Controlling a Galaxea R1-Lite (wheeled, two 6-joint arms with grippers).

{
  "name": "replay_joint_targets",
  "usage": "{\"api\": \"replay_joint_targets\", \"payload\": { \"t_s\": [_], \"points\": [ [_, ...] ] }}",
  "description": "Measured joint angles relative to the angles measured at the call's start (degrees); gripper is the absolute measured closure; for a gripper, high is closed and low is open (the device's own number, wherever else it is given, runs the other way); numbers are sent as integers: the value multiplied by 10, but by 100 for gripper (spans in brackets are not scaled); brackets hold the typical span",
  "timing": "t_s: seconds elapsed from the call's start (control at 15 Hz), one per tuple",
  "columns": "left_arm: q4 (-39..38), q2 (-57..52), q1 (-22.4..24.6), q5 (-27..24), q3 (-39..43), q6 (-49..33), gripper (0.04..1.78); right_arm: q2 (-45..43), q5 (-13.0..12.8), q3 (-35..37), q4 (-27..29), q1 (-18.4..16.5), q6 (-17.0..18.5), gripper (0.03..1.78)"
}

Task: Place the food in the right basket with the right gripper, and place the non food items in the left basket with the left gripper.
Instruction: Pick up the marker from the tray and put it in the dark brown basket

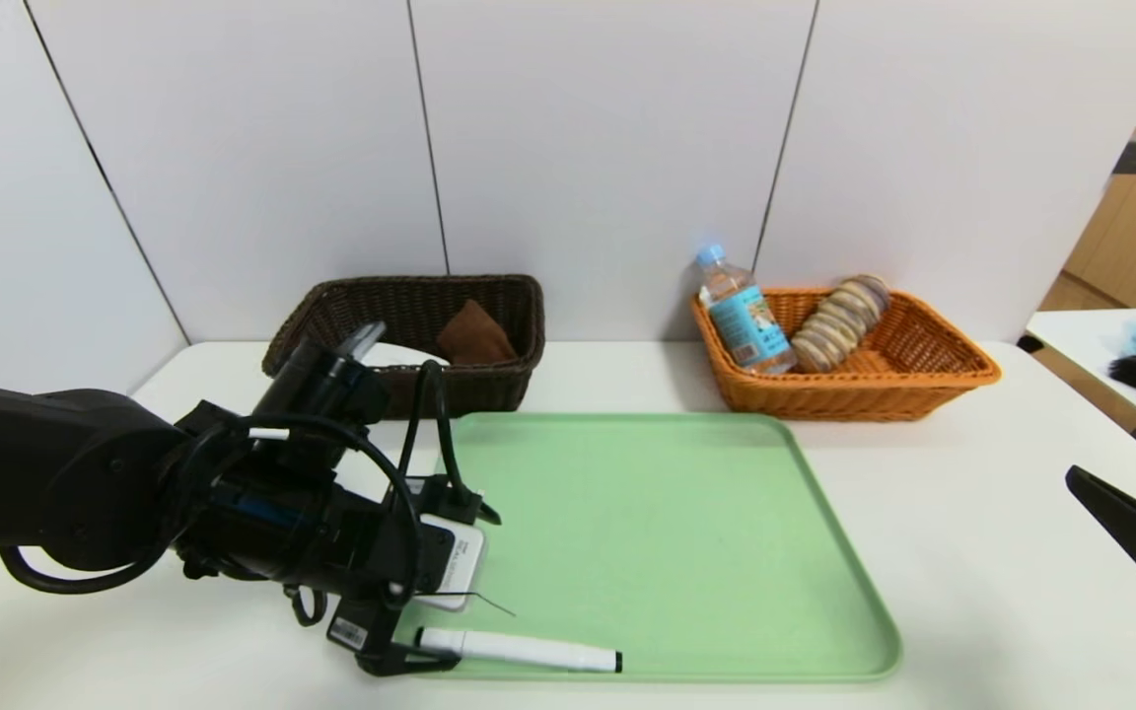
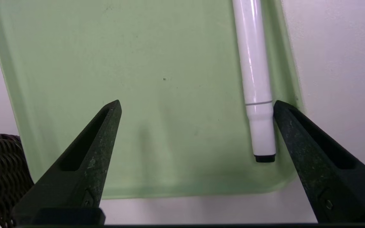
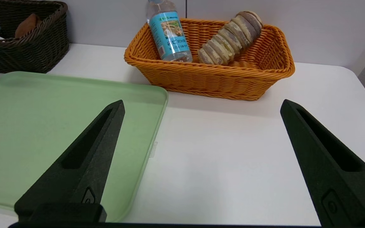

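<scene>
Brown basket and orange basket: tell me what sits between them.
Nothing. In the head view, only bare white table separates the brown basket from the orange basket.

Marker on tray, baskets behind.

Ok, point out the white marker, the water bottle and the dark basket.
white marker (image 1: 519, 650): head view, middle of its white barrel.
water bottle (image 3: 169, 34): right wrist view, its blue label.
dark basket (image 1: 489, 380): head view, its woven front wall.

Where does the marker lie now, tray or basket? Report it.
On the tray: the marker lies flat along the green tray's near edge, beside the open left pincer, ungripped.
</scene>
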Motion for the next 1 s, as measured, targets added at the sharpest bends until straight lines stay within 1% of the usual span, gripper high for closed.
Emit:
{"api": "replay_joint_targets", "payload": {
  "t_s": [0.13, 0.27, 0.47, 0.8, 1.0],
  "points": [
    [-21, 11, 1, 3, -4, -3, 13, 0, 0, 1, 0, 0, 0, 12],
    [-22, 18, 1, 3, -9, -3, 13, -1, 0, 1, 0, 0, 1, 12],
    [-20, 19, 0, 2, -12, 0, 13, -1, 1, 1, 0, 0, 10, 12],
    [1, 14, -1, -4, -18, 0, 13, 3, 1, 1, 0, 0, 12, 12],
    [50, 6, -6, -11, -35, 1, 13, 3, 1, 0, 0, 0, 12, 12]
  ]
}}
